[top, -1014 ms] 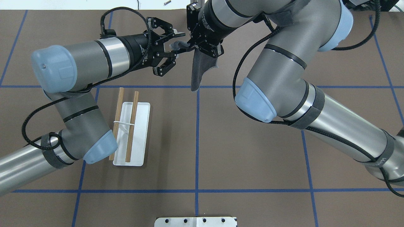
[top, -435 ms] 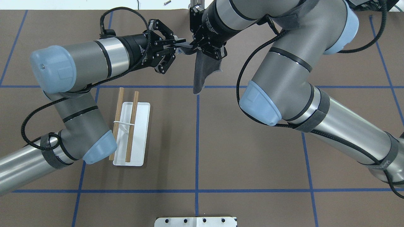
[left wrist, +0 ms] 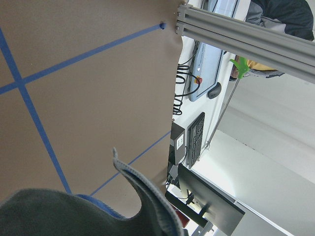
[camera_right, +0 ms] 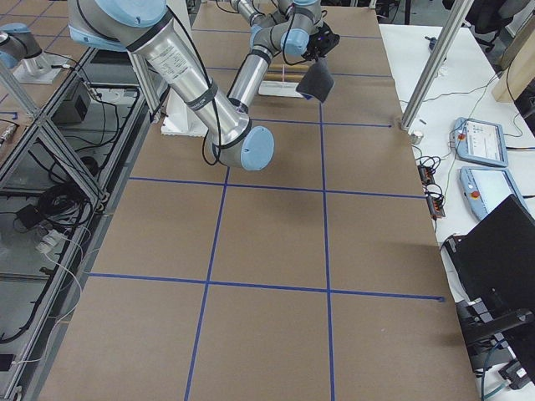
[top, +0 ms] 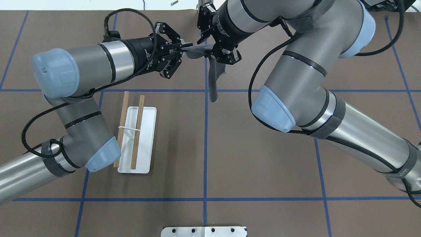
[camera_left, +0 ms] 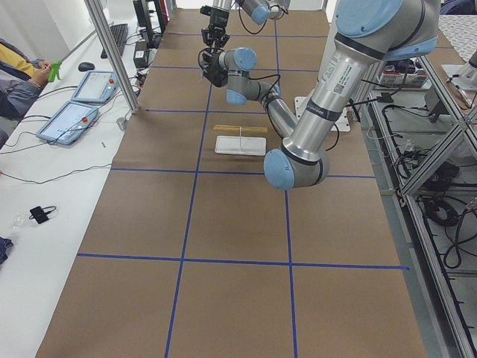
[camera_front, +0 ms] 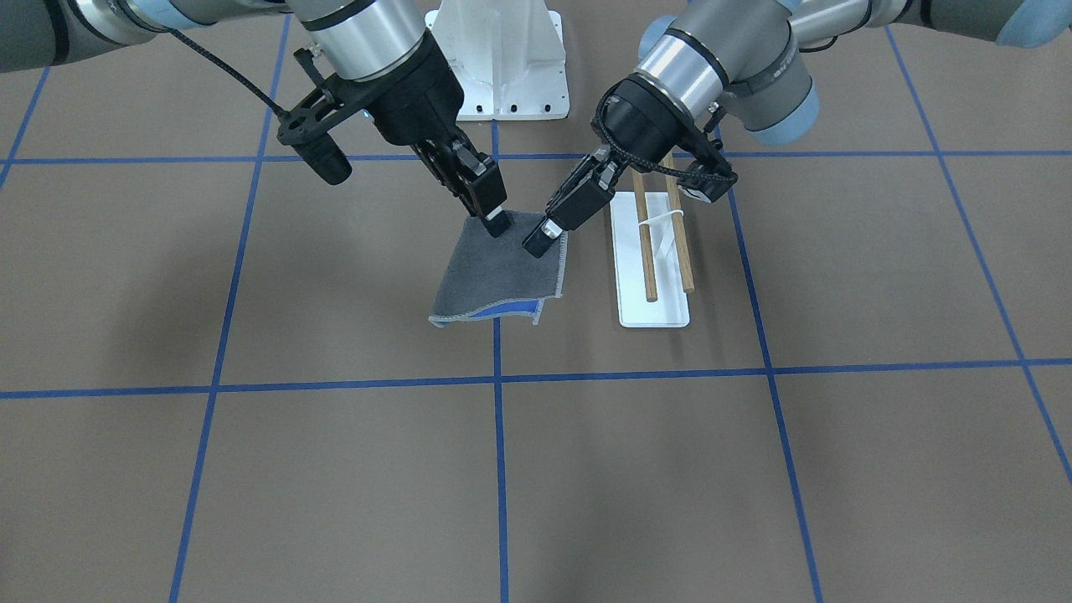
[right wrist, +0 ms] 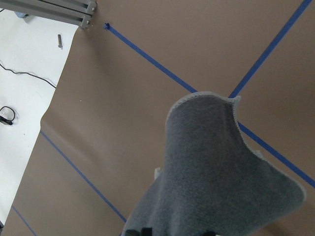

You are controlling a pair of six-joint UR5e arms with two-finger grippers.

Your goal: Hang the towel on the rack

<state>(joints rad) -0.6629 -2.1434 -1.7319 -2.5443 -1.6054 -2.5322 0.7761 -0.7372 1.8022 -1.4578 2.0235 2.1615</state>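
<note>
The dark-grey towel [camera_front: 496, 272] with its blue underside hangs in the air between both grippers, above the table's far middle. In the overhead view the towel [top: 213, 79] shows edge-on. My right gripper [camera_front: 496, 222] is opening at one top corner. My left gripper [camera_front: 540, 237] is shut on the other top corner, a short gap away. The rack [top: 144, 148] stands on my left, apart from the towel, with two wooden dowels [camera_front: 645, 243] over its white base plate [camera_front: 653, 314]. The towel fills the bottom of both wrist views [left wrist: 74, 216] [right wrist: 216, 172].
The large white bolted pedestal [camera_front: 502, 59] stands at the robot's side of the table. My left arm's elbow [top: 102, 158] hangs right beside the rack. Blue tape lines [top: 205, 148] cross the brown table. Operators' tablets [camera_left: 74, 119] lie off the table's far side.
My left gripper, open one second ago, has shut on the towel's free corner. My right gripper has shifted a little right, and the towel has turned more edge-on.
</note>
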